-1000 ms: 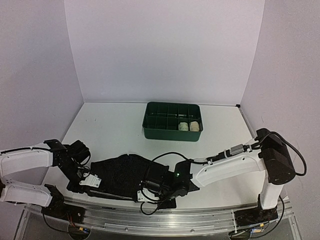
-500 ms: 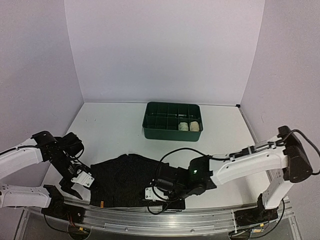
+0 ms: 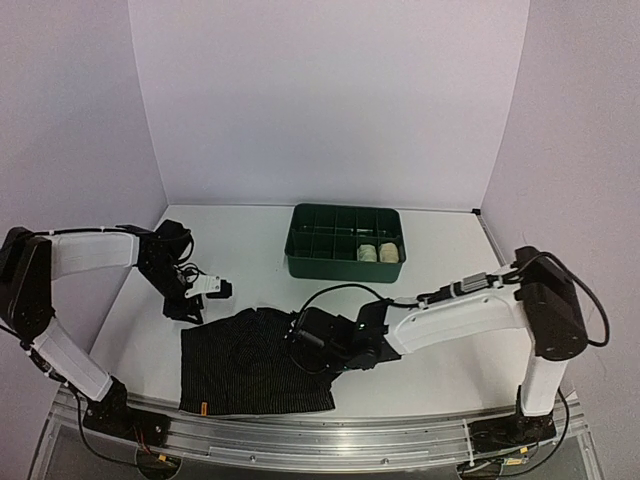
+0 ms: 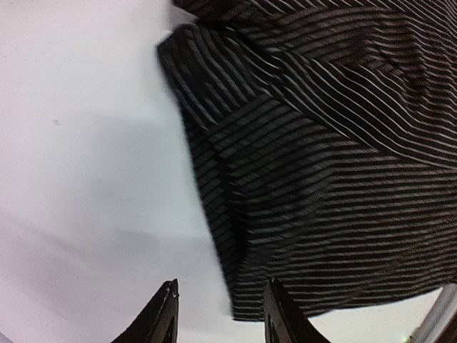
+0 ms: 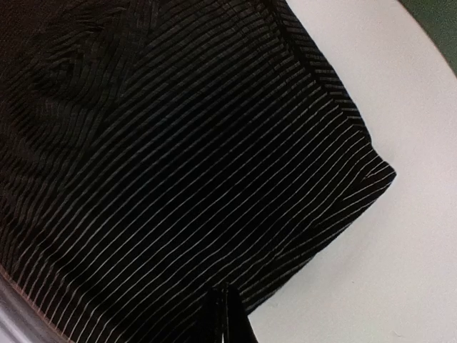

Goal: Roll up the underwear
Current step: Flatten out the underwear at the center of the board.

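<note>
Standing here, I'd call the job roughly two-thirds done. Two small pale cloth rolls (image 3: 367,252) sit side by side in compartments at the 3 o'clock end of the green divided plastic tray (image 3: 330,268), which stands at 12 o'clock on the white table (image 3: 240,240).

The last piece, a black cloth garment with thin pale stripes (image 3: 250,365), lies spread flat at 6 o'clock near the front edge, not yet rolled at all.

The left gripper (image 3: 216,290) hangs off the garment's 10 o'clock corner, its jaws partly apart with nothing between them. Its wrist camera shows only table and the cloth's edge beyond the fingers (image 4: 166,314).

The right gripper (image 3: 305,335) is low over the garment at about 2 o'clock, jaws pressed together. I can't tell whether any cloth is pinched.

What's left, as I judge it: fold or smooth this one, roll it up, and put it in the tray.
</note>
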You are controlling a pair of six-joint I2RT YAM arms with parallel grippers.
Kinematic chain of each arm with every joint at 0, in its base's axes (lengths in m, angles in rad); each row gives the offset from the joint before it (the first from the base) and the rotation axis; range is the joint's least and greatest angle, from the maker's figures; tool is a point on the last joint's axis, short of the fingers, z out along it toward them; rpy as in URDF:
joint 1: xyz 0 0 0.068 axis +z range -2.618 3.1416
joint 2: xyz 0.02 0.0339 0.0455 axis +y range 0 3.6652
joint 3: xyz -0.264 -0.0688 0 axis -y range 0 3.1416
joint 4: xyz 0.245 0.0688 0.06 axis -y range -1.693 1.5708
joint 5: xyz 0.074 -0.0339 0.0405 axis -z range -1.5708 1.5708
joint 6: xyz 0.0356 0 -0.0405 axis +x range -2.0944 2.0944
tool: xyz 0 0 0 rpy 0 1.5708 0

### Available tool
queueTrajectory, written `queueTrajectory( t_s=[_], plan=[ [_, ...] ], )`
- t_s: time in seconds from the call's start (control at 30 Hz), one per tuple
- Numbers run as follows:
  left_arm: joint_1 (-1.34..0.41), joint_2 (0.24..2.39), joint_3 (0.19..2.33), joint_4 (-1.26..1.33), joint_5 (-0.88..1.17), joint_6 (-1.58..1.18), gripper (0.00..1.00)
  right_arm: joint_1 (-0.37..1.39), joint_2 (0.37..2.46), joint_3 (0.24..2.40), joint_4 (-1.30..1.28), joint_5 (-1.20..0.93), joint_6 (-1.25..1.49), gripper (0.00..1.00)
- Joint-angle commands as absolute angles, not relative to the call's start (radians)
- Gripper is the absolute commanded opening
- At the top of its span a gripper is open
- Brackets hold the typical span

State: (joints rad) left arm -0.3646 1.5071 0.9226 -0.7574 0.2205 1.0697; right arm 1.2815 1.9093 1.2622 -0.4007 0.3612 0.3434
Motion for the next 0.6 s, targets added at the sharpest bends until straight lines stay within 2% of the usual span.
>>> queueTrajectory(
  t_s=[0.0, 0.17, 0.3, 0.57],
  plan=[
    [-0.358, 1.592, 0.954, -0.608, 0.212, 1.003, 0.38, 1.250, 2.015, 1.330, -0.379, 0.433, 0.594, 0.00],
    [-0.359, 1.607, 0.768, -0.495, 0.138, 1.049, 0.39, 1.194, 2.056, 1.298, -0.385, 0.428, 0.653, 0.00],
    [-0.387, 1.565, 0.667, -0.501, 0.142, 1.044, 0.39, 1.116, 2.111, 1.336, -0.400, 0.409, 0.521, 0.00],
    [-0.560, 1.344, 0.547, -0.675, 0.164, 1.044, 0.40, 1.006, 2.263, 1.652, -0.468, 0.419, 0.170, 0.00]
  ],
)
